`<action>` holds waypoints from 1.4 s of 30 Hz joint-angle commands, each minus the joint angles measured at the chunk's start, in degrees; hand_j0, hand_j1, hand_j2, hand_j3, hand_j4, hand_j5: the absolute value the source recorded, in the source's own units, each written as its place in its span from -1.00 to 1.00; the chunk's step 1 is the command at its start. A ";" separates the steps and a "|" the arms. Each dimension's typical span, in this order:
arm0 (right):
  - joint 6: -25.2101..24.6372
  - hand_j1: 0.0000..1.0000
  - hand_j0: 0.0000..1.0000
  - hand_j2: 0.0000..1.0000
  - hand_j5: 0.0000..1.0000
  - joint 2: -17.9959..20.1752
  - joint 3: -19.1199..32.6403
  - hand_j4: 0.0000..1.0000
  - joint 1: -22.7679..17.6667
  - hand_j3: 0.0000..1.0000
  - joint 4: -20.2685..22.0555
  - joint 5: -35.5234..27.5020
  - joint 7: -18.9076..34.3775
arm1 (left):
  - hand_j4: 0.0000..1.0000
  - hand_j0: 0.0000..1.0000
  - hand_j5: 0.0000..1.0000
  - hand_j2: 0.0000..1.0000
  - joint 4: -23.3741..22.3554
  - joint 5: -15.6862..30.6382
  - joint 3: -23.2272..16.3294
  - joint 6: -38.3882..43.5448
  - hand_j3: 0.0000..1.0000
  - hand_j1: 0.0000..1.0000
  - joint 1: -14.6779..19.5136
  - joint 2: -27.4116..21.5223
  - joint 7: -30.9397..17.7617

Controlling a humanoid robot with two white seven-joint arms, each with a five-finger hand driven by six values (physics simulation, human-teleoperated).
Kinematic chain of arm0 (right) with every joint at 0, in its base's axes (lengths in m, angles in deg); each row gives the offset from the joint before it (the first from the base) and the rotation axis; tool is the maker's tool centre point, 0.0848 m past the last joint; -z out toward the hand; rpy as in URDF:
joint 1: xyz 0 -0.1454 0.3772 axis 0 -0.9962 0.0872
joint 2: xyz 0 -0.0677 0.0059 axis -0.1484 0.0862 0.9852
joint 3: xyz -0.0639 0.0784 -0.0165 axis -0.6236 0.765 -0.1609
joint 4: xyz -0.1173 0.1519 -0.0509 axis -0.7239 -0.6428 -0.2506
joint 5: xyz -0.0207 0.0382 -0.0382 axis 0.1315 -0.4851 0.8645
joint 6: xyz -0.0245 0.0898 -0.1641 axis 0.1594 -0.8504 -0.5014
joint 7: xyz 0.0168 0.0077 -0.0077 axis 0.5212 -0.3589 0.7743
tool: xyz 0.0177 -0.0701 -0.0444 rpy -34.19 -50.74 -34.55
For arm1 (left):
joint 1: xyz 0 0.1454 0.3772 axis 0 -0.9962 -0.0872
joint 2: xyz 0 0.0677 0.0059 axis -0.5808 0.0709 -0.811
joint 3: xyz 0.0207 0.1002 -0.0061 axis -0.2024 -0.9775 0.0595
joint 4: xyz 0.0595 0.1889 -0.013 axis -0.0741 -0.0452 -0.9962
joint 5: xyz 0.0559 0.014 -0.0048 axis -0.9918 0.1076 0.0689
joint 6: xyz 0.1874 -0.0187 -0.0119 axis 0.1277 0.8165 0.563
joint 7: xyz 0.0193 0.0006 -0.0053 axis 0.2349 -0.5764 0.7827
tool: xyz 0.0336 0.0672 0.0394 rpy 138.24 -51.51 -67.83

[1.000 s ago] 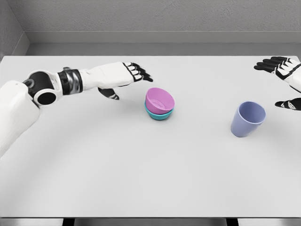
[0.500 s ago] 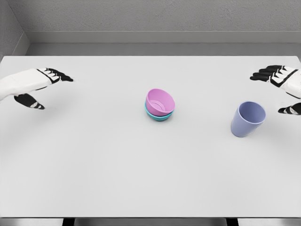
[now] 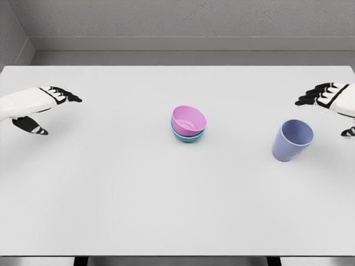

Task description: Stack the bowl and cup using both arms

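Observation:
A pink bowl sits nested in a teal bowl at the middle of the white table. A lilac cup stands upright to the right of them. My left hand hovers at the far left edge, fingers spread, holding nothing. At the far right edge my right hand is open too, a little above and right of the cup, apart from it.
A grey wall runs behind the table's far edge. The table's front edge lies along the bottom of the view.
My left arm has drawn back from beside the bowls to the far left edge. My right hand has drifted slightly down and right, staying open.

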 commanded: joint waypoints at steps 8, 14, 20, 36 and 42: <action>-0.08 1.00 1.00 1.00 1.00 -3.89 -12.87 1.00 5.63 1.00 -0.19 -0.12 0.13 | 1.00 1.00 1.00 1.00 0.60 -0.01 1.65 0.10 1.00 1.00 -0.43 0.02 -0.01; -0.08 1.00 1.00 1.00 1.00 -3.80 -12.87 1.00 5.81 1.00 -0.63 -0.12 0.13 | 1.00 1.00 1.00 1.00 0.60 -0.10 1.65 0.10 1.00 1.00 -0.43 0.11 -0.10; -0.08 1.00 1.00 1.00 1.00 -3.54 -12.70 1.00 5.72 1.00 -0.81 -0.03 0.13 | 1.00 1.00 1.00 1.00 0.69 -0.10 1.65 0.10 1.00 1.00 -0.43 0.11 -0.10; -0.08 1.00 1.00 1.00 1.00 -3.89 -14.72 1.00 5.10 1.00 -4.85 -0.03 0.13 | 1.00 1.00 1.00 1.00 0.95 -0.10 1.73 0.10 1.00 1.00 -1.22 0.11 -0.10; -0.08 1.00 1.00 1.00 1.00 -4.68 -15.42 1.00 5.72 1.00 -6.52 -0.03 0.13 | 1.00 1.00 1.00 1.00 1.04 -0.01 1.82 0.10 1.00 1.00 -1.40 0.19 -0.10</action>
